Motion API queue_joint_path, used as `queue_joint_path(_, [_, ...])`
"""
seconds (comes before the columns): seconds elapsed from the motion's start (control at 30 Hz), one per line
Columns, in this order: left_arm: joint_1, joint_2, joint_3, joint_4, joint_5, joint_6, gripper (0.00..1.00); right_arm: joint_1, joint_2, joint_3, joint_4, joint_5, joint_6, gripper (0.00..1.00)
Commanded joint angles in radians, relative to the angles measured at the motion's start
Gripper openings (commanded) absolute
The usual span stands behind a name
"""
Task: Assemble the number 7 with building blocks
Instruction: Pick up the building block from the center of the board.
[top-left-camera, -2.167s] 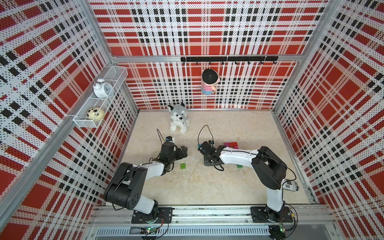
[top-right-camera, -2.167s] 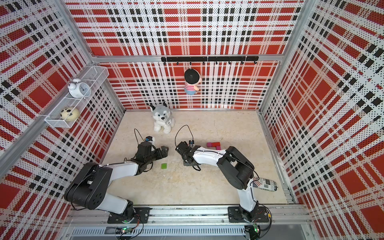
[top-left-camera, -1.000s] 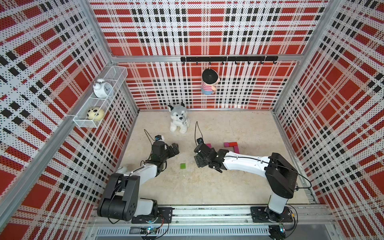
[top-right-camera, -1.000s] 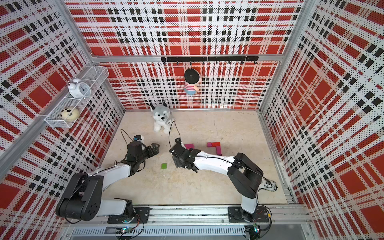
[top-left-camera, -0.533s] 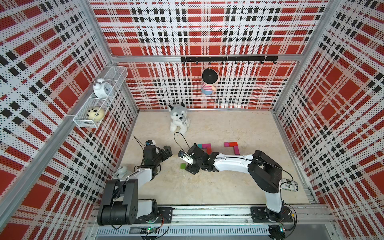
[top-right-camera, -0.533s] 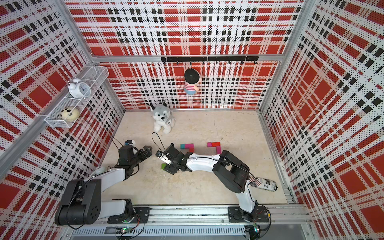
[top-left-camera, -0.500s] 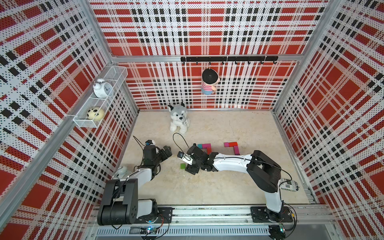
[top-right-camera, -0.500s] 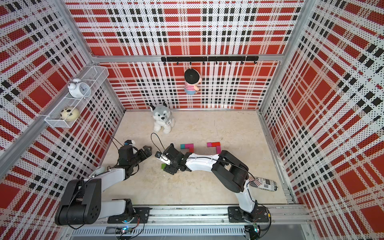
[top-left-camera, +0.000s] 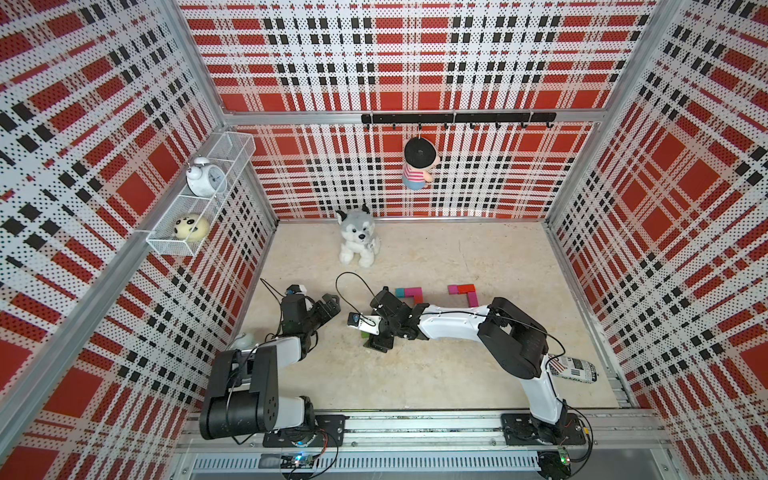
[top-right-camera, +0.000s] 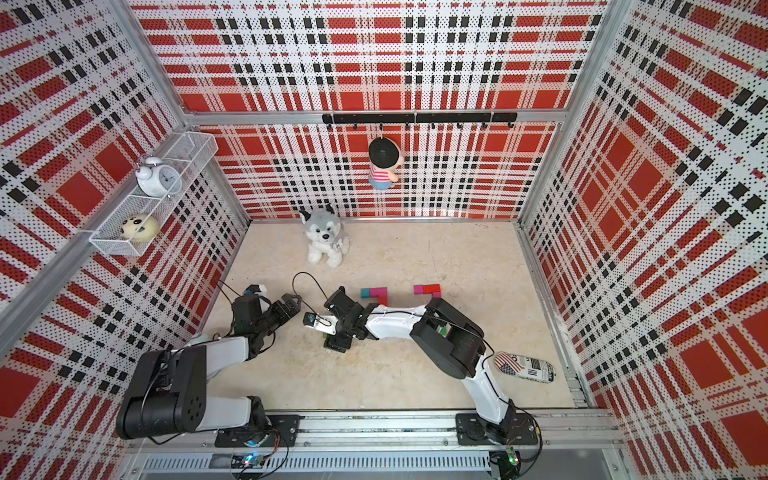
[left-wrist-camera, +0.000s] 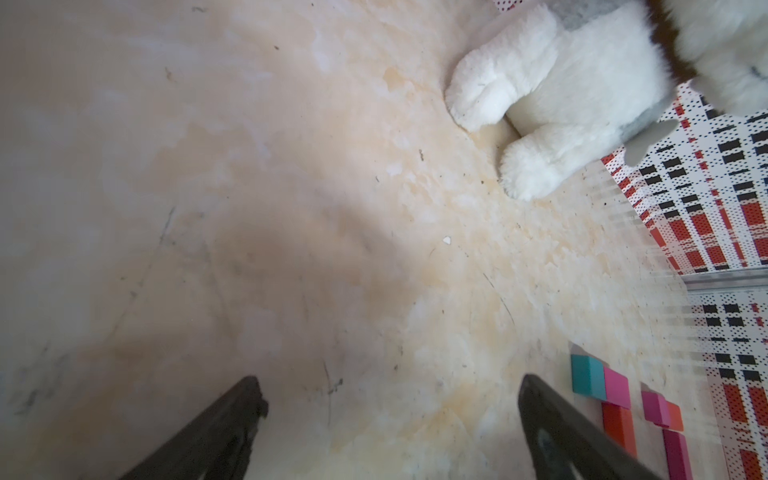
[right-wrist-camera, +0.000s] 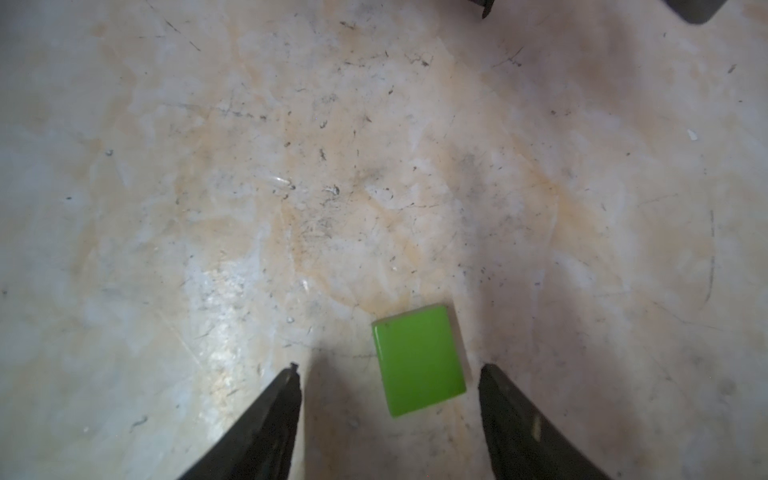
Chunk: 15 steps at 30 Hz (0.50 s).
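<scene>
Clock reference: table (top-left-camera: 374, 382) seen from above, 12 at the back wall, 6 at the arm rail.

Nearest: drink can (top-left-camera: 573, 369) on its side at 4, at the table edge. It is well apart from the work and looks like no part of the job.

Right hand (right-wrist-camera: 388, 368) is down over the green block (right-wrist-camera: 419, 359), around 8 and just off centre. Its fingers are spread, one on each side of the block. Neither touches it in the right wrist view. The block lies flat, closer to one finger and slightly skewed to the jaw line. Reads as a pre-grasp straddle, low enough that a squeeze catches two opposite edges. With the uneven gap, the block will likely slide and square up before the grip bites.

Left hand (left-wrist-camera: 390, 381) is at 9, fingers fully spread, nothing between them, over bare table. Looks parked clear of the right arm's path.

Further out are two groups of building blocks, laid flat and touching end to end:
- Teal-pink-red group (top-left-camera: 409, 293), at 12 near centre.
- Magenta-red group (top-left-camera: 463, 291), at 1.

Each is a short bar with a stub dropping from its right end. The one at 1 is probably the number 7 (top-right-camera: 428, 289). Its stem runs up to the right arm's outline, so its length is hidden. Where the green block goes: cannot tell.

Farthest: plush dog (top-left-camera: 357, 243) at 11 by the back wall, clear of everything.
</scene>
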Motion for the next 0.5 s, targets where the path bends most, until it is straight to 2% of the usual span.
queue_joint_path(0.0, [0.010, 0.004, -0.010, 0.041, 0.021, -0.008, 0.98, -0.010, 0.033, 0.032, 0.016, -0.049, -0.023, 0.71])
queue_joint_path(0.23, [0.018, 0.015, -0.012, 0.043, 0.021, -0.003, 0.98, -0.014, 0.068, 0.061, 0.018, -0.051, -0.041, 0.69])
queue_joint_path(0.47, [0.026, 0.015, -0.015, 0.046, 0.020, -0.002, 0.98, -0.014, 0.094, 0.083, -0.041, -0.047, -0.059, 0.59])
